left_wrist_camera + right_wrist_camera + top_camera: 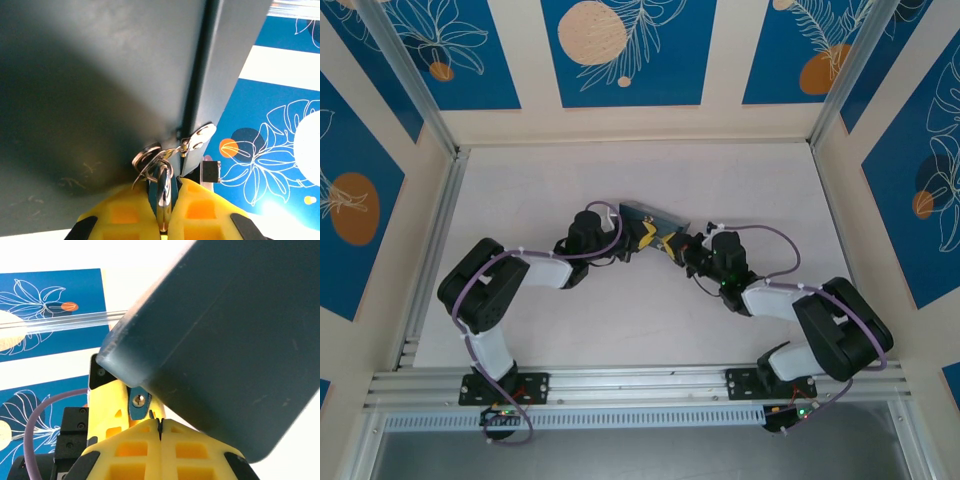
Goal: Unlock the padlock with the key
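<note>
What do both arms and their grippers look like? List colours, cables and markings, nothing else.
Left arm and right arm: rounded black joint housings joined by white links, with a purple cable looped along each. Left gripper and right gripper: blocky yellow plastic fingers with square recesses. No lettering is readable.

Bright, even light is filling the overhead view. Deep shadow is darkening the dark box (100, 75) at the left wrist view's upper left; white glare is washing out the right wrist view's top.
</note>
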Robot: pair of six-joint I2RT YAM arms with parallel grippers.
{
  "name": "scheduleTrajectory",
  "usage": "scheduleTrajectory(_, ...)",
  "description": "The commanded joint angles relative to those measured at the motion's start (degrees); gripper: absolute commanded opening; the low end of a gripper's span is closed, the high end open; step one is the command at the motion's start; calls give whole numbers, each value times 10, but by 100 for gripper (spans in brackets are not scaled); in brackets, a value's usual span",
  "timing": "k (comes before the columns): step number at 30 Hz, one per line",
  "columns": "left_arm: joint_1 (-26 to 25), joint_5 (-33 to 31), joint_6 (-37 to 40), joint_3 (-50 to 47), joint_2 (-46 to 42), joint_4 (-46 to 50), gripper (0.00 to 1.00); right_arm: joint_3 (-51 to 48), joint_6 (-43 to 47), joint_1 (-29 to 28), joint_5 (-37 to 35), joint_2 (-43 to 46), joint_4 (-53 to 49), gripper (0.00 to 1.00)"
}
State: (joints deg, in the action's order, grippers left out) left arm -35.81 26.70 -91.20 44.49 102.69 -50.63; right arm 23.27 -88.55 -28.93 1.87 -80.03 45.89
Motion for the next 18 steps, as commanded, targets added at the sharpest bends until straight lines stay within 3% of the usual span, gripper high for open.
scheduleTrajectory(1,-5,-6,0,-5,-13,-24,0,19,-4,-4,-13,-6,18,0)
scheduleTrajectory(18,-9,-6,-3,-2,-10,-26,0,32,-7,-5,-14,-47,35,0)
